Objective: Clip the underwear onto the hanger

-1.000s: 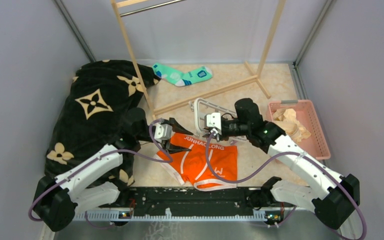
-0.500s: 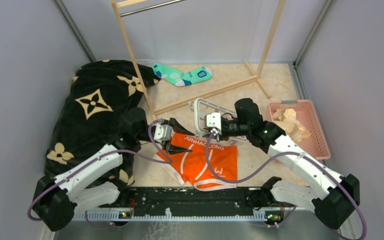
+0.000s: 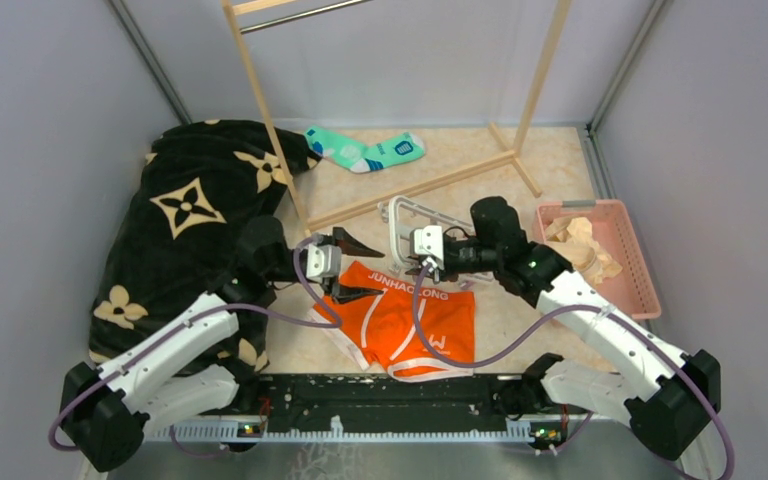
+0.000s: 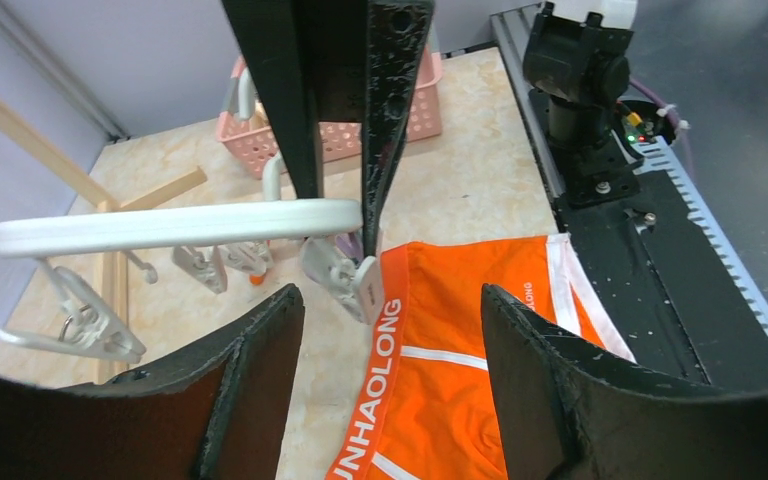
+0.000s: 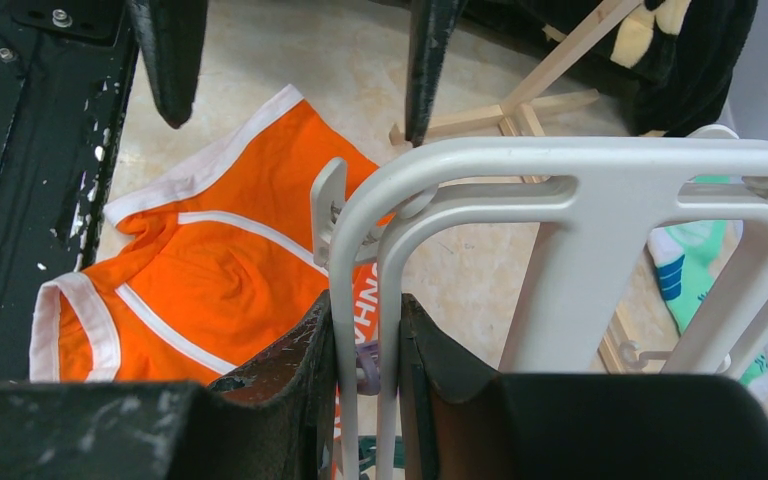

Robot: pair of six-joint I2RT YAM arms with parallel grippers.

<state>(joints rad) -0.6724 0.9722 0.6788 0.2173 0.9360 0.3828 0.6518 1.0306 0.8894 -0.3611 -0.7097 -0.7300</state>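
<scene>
Between the two arms, on the beige table (image 3: 460,150), bright orange boxer briefs with white trim (image 3: 405,325) lie flat, lettered waistband toward the far side, leg hems near the black base rail (image 3: 390,395). Bare tabletop lies to their right, before the pink plastic basket (image 3: 580,204); a black flower-patterned blanket (image 3: 195,210) crowds the left. The right gripper (image 5: 365,330) is clamped on a bar of the white plastic frame hanger (image 5: 560,160), held over the waistband. The left gripper (image 3: 368,272) hangs wide apart, empty, above the waistband's left corner. Whether the pale dangling clip (image 4: 345,280) touches the fabric cannot be told.
</scene>
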